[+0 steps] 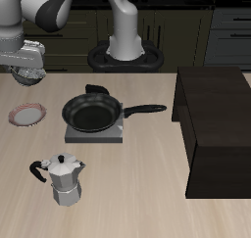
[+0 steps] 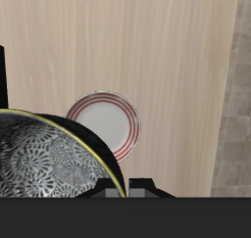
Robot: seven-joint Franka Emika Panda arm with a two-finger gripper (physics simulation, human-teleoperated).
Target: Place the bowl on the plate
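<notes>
My gripper (image 1: 26,75) hangs above the table near its side edge, shut on the bowl (image 2: 49,164). In the wrist view the bowl is close and large, with a yellow rim and a shiny speckled grey-white inside. A speckled grey part of the bowl (image 1: 24,80) shows under the fingers in the exterior view. The plate (image 1: 27,115) lies flat on the table below the gripper and a little nearer the front edge. It has a pink-red rim and a pale centre. From the wrist camera the plate (image 2: 104,122) sits just beyond the bowl's rim, partly hidden by the bowl.
A black frying pan (image 1: 92,112) rests on a grey burner pad (image 1: 94,136) mid-table, its handle pointing toward a large dark box (image 1: 216,124). A silver moka pot (image 1: 65,179) stands nearer the front edge.
</notes>
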